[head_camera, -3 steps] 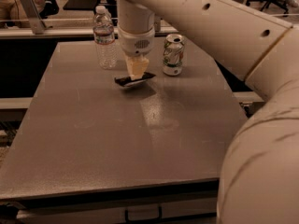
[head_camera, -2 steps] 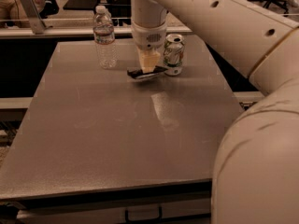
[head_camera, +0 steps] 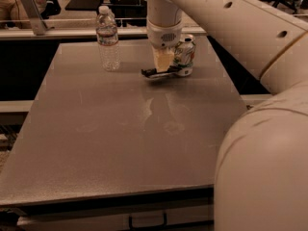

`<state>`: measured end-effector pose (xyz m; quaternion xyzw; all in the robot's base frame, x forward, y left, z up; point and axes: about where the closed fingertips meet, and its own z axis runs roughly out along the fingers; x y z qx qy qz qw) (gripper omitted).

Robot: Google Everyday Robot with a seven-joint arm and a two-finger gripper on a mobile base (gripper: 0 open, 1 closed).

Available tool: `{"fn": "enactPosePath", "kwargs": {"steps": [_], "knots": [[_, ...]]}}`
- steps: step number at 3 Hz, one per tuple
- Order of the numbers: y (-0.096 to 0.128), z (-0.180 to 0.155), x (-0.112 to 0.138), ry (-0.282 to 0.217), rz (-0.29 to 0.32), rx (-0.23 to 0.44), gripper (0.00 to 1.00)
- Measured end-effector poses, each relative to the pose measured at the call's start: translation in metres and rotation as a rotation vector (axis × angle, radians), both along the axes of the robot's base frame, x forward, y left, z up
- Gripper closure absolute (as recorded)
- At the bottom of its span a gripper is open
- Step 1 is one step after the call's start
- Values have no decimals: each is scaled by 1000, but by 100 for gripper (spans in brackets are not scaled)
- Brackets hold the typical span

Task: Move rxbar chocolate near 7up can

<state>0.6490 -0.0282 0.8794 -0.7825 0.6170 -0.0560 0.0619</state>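
Observation:
The rxbar chocolate (head_camera: pixel 161 72) is a flat black bar, being let go at the far side of the table. My gripper (head_camera: pixel 163 64) comes straight down from the arm and is opening at the bar's middle. The 7up can (head_camera: pixel 184 56) stands upright right behind and to the right of the bar, partly hidden by the gripper. The bar's right end reaches the foot of the can; whether they touch does not show.
A clear plastic water bottle (head_camera: pixel 108 38) stands upright to the left of the gripper. The grey table (head_camera: pixel 120 143) stretches toward me. My white arm (head_camera: pixel 260 129) fills the right side. A counter runs behind the table.
My gripper has carried the black bar to the right, from beside the water bottle to just in front of the 7up can.

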Motion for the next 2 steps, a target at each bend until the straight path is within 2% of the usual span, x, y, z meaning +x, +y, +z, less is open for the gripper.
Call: {"fn": "enactPosePath", "kwargs": {"steps": [2], "knots": [[15,2,0,2,16,27,13]]}}
